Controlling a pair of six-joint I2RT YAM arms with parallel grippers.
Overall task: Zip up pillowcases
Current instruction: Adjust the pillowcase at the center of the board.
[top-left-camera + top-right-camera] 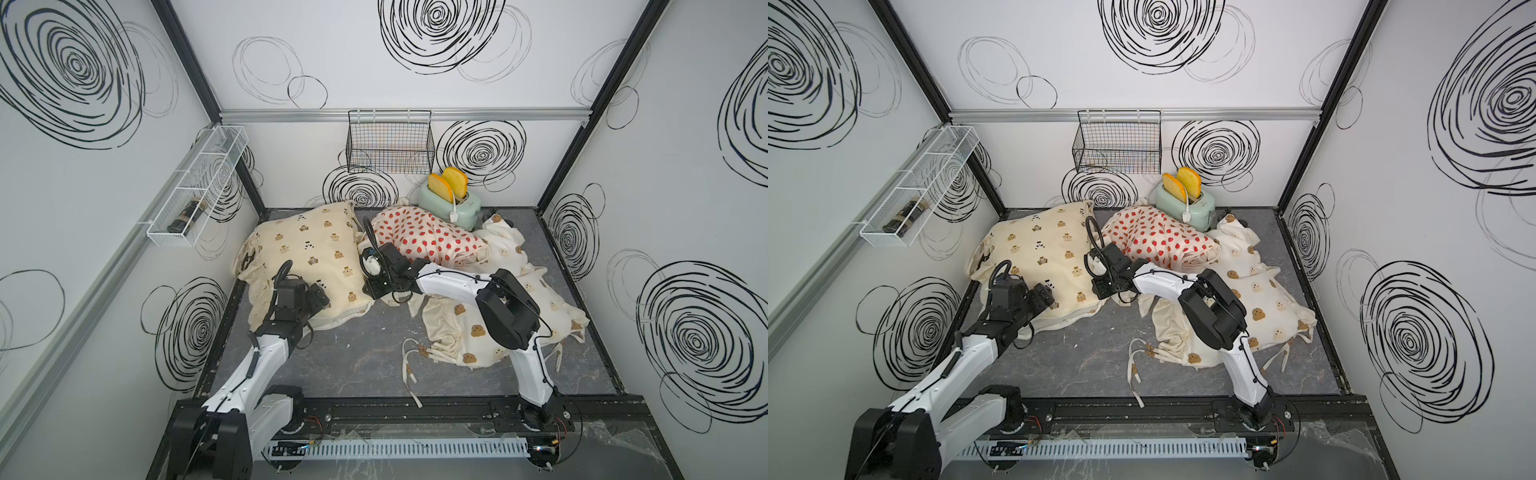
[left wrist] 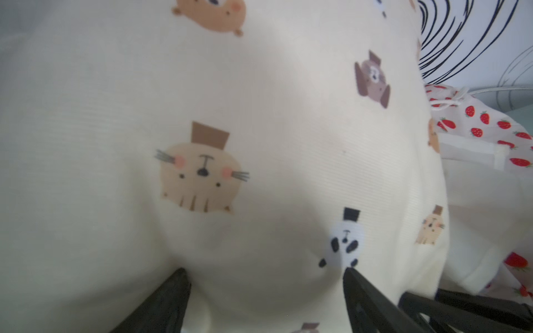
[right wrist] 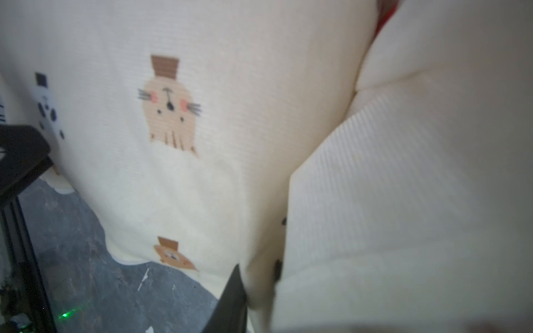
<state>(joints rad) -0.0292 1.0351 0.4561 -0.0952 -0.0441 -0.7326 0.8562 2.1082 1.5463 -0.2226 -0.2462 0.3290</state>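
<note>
The cream pillowcase [image 1: 307, 249] [image 1: 1042, 249] with tiny bears and pandas lies at the back left over a full pillow. My left gripper [image 1: 326, 301] [image 2: 265, 276] is open and presses down into its near part, so the fabric bulges between the fingers [image 2: 178, 288]. My right gripper [image 1: 372, 291] [image 3: 256, 276] is at the same case's right near corner, shut on a fold of its cream edge; one finger [image 3: 233, 294] shows and the fabric mostly covers the other. The strawberry pillowcase [image 1: 424, 241] lies behind it. The bear-head pillowcase [image 1: 523, 249] lies crumpled at the right, partly under my right arm.
A mint toaster [image 1: 451, 203] with two toast slices stands at the back. A black wire basket [image 1: 390, 141] hangs on the back wall. A white wire shelf [image 1: 199, 187] on the left wall holds a dark bottle [image 1: 187, 216]. Loose ties [image 1: 409, 365] trail over the grey floor [image 1: 353, 357].
</note>
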